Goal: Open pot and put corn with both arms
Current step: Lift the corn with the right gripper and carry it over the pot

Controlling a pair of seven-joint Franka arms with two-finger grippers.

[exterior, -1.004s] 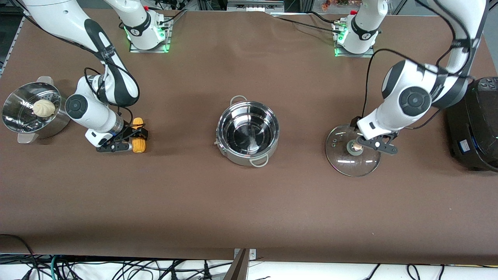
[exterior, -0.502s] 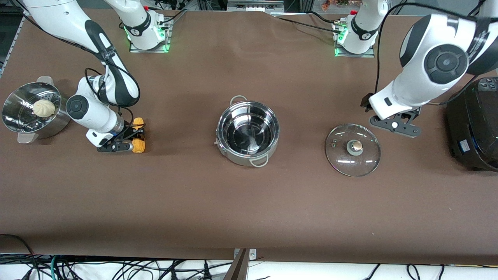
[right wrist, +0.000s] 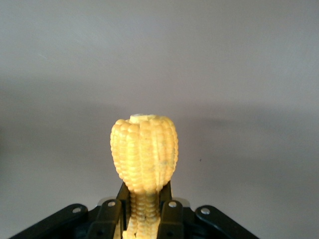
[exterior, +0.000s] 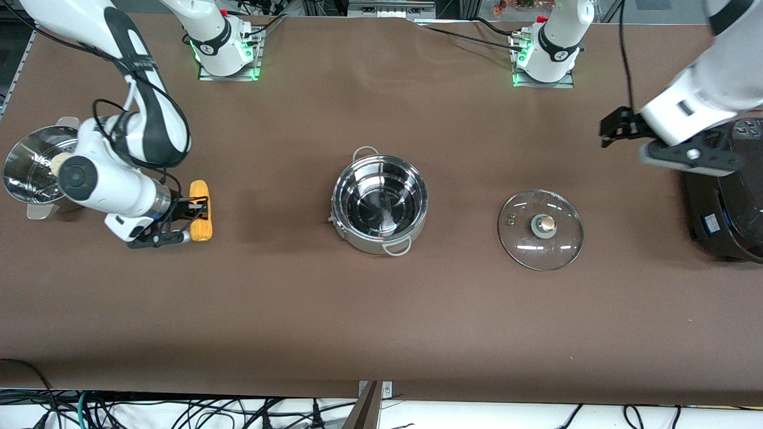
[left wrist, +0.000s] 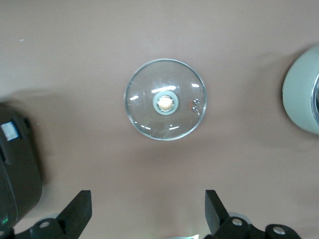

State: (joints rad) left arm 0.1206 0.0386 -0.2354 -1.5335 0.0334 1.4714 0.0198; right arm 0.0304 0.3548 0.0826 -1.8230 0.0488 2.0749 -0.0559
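Note:
The steel pot stands open mid-table. Its glass lid lies flat on the table beside it, toward the left arm's end. The yellow corn is clamped around its middle in my right gripper, well above the table toward the right arm's end. The cob sticks out past the fingers. My left gripper hangs open and empty, high over the table beside the lid, with its fingers spread wide.
A perforated steamer bowl sits at the right arm's end, partly hidden by that arm. A big black cooker stands at the left arm's end, under the left wrist. The pot's rim shows in the left wrist view.
My right gripper has shut on the corn and raised it, drifting toward the steamer bowl. My left gripper left the lid's knob and rose away toward the cooker, still open.

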